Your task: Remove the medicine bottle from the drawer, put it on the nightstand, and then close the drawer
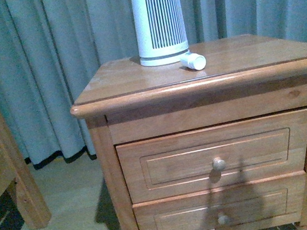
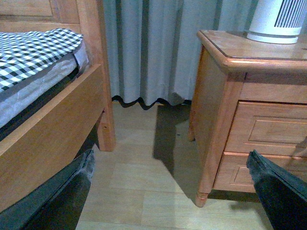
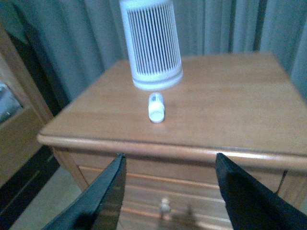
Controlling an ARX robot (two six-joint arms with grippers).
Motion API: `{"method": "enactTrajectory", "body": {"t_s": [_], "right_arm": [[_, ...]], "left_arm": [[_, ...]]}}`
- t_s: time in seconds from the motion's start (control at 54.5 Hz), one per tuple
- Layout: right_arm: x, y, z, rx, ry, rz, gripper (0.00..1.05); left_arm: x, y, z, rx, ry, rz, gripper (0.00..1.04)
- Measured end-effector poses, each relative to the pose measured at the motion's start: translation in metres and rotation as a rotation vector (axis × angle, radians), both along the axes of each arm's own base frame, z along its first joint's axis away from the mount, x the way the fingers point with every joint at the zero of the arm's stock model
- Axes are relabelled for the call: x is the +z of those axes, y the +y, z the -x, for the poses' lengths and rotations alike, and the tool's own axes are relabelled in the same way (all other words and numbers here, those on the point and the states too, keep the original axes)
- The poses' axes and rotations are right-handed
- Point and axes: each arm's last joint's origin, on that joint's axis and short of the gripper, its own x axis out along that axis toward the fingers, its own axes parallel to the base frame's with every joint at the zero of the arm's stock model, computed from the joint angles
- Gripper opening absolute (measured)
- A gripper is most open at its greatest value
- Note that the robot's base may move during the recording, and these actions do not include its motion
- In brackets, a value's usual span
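Note:
The small white medicine bottle (image 1: pixel 193 61) lies on its side on the nightstand (image 1: pixel 135 76) top, right in front of a white slatted device. In the right wrist view the medicine bottle (image 3: pixel 156 107) lies beyond my right gripper (image 3: pixel 169 158), which hangs open and empty in front of the nightstand's (image 3: pixel 230 105) front edge. The taller upper drawer (image 1: pixel 168 166) sits flush and shut, its round knob (image 1: pixel 218 163) showing. My left gripper (image 2: pixel 170 155) is open and empty, low above the floor to the left of the nightstand (image 2: pixel 216 96). Only a dark bit of an arm shows in the front view, at the top right corner.
The white slatted cylindrical device (image 1: pixel 158 19) stands at the back of the top. The shallower lower drawer (image 1: pixel 178 221) is also shut. A wooden bed frame (image 2: pixel 53 129) with a checked mattress stands to the left, and grey curtains (image 1: pixel 56 66) hang behind. Pale floor (image 2: pixel 144 182) lies between bed and cabinet.

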Motion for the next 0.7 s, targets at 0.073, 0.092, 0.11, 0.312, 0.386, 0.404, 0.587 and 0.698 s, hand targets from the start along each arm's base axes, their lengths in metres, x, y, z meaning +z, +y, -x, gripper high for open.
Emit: {"method": "enactTrajectory", "body": {"t_s": [0.073,0.092,0.11,0.312,0.386,0.404,0.587,0.698], "right_arm": [[0.012,-0.003,0.032,-0.131,-0.014,0.055,0.56],[0.010,-0.004,0.042,-0.165,-0.006,0.069,0.53],[0.007,-0.006,0.052,-0.192,0.004,0.083,0.50],[-0.065,-0.031,0.140,-0.227,0.013,0.129,0.04],[-0.093,-0.032,0.146,-0.233,-0.033,0.127,0.03],[-0.100,-0.032,0.146,-0.233,-0.029,0.128,0.03],[-0.139,-0.032,0.145,-0.234,0.000,0.132,0.03],[-0.138,-0.032,0.146,-0.234,-0.012,0.130,0.03]], "left_arm": [[0.000,0.000,0.000,0.000,0.000,0.000,0.98],[0.000,0.000,0.000,0.000,0.000,0.000,0.98],[0.000,0.000,0.000,0.000,0.000,0.000,0.98],[0.000,0.000,0.000,0.000,0.000,0.000,0.98],[0.000,0.000,0.000,-0.002,0.000,0.000,0.98],[0.000,0.000,0.000,-0.001,0.000,0.000,0.98],[0.000,0.000,0.000,-0.001,0.000,0.000,0.98],[0.000,0.000,0.000,0.000,0.000,0.000,0.98]]}}
